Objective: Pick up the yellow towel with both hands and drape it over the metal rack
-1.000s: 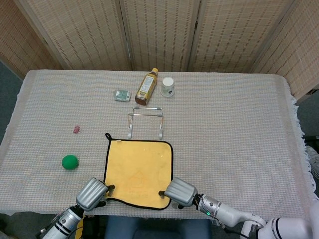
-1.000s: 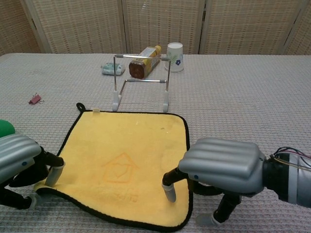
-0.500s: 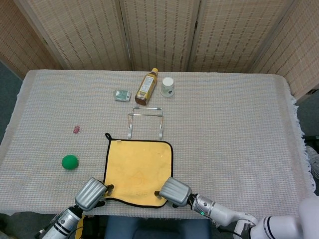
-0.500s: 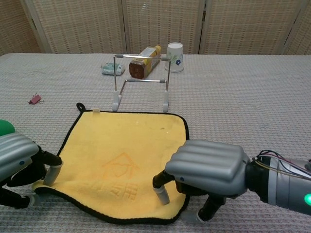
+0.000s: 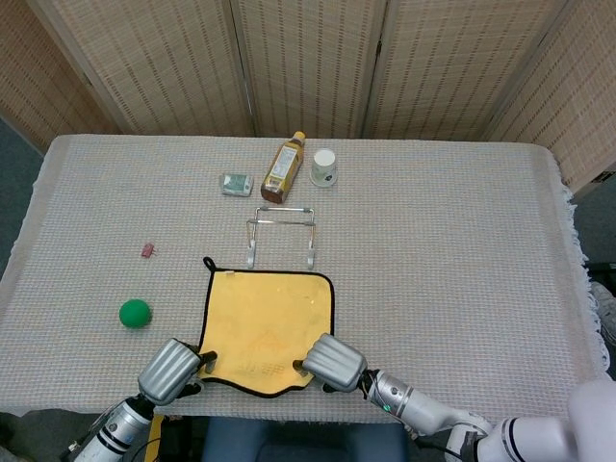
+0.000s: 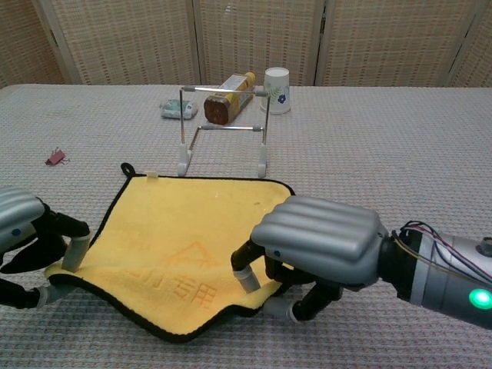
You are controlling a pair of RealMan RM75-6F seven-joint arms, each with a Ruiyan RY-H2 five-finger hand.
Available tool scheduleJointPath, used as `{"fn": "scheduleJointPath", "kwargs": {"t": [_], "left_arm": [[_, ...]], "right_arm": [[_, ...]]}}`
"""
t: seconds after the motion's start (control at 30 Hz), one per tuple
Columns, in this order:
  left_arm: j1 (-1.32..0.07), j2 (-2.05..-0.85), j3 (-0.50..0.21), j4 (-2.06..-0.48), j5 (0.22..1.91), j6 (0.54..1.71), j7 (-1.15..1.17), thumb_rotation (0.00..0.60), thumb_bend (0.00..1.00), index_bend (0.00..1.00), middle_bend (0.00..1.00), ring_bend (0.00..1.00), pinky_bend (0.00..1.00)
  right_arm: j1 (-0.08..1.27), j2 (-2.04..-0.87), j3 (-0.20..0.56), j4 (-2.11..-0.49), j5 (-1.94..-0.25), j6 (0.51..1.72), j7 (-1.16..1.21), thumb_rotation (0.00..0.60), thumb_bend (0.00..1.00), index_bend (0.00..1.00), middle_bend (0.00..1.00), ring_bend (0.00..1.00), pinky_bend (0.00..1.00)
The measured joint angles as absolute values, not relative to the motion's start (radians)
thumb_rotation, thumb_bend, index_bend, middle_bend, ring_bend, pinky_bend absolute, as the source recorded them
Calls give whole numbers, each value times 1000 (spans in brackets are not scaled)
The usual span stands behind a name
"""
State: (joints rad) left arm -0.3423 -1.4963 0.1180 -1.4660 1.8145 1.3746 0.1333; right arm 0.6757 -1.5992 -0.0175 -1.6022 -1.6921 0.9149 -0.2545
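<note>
The yellow towel [image 5: 265,318] [image 6: 177,231], edged in black, lies on the table just in front of the metal rack [image 5: 280,231] [image 6: 223,127]. Its near edge is raised off the cloth. My left hand [image 5: 170,370] [image 6: 27,242] pinches the near left corner. My right hand [image 5: 325,361] [image 6: 315,246] pinches the near right corner, with its fingers curled under the edge. The rack stands upright and bare.
Beyond the rack lie a bottle [image 5: 281,167], a white paper cup [image 5: 324,166] and a small packet [image 5: 236,184]. A green ball [image 5: 135,312] and a small pink clip [image 5: 146,249] sit on the left side. Woven screens stand behind the table.
Both hands have closed on the towel's near corners and lifted that edge. The right hand has drawn its corner up and to the left, bunching the near edge.
</note>
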Motion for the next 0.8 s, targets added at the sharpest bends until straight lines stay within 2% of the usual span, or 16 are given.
{"fn": "scheduleJointPath", "kwargs": {"t": [0.17,0.37,0.53,0.8], "left_arm": [[-377,-1463,69,-1502,1830,1399,97,600,448,696,1000,841,938],[-450,-1402,-29,-1585,1833,1402,73,600,448,696,1000,841,938],[-527,-1357,-142,-1639,1767,1348,72,600,447,696,1000,841,938],[-656,-1328,-310,-1629,1579,1232,48,600,448,697,1000,840,938]], "right_arm": [[665,-1573,14,-1619,-1703,1004,-223,600,550,777,981,999,1000],[655,-1501,90,-1658,-1690,1097,-195,600,550,787,981,999,1000],[654,-1449,170,-1680,-1654,1154,-192,600,550,793,983,1000,1000],[674,-1415,276,-1673,-1540,1165,-234,600,550,793,982,1000,1000]]}}
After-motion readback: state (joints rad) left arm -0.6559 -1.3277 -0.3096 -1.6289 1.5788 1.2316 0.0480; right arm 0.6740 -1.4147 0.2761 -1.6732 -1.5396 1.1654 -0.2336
